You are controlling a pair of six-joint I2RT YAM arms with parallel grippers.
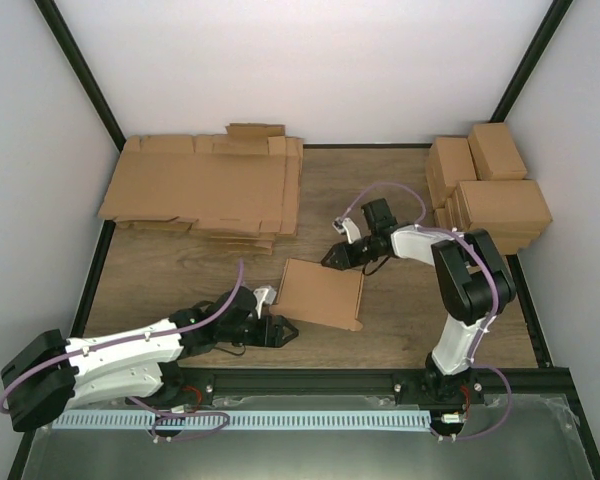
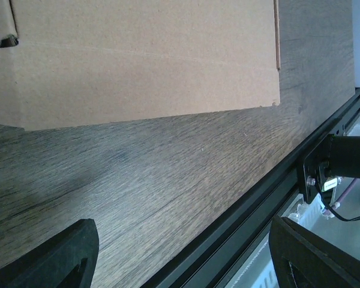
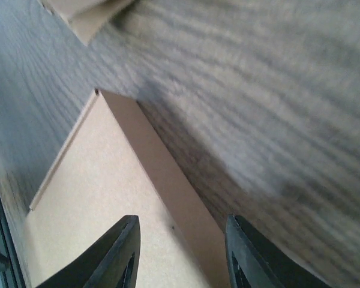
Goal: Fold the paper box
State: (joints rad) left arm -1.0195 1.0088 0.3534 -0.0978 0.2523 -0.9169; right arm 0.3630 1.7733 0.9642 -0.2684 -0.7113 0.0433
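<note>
Paper box flat mid worktop, flanked by both pincers, right one closer in.
The box is laid centrally, long axis roughly left-to-right and slightly skewed. Its far edge near the middle is straddled by the right pincer, which is half narrowed, with one finger over the top face and one outside the edge. Whether it is clamped cannot be told. The left pincer is held wide and empty, low, just off the near left corner, with the box lying ahead of it. A fold along the far edge is judged the step in hand, and the right arm is better placed for it.
</note>
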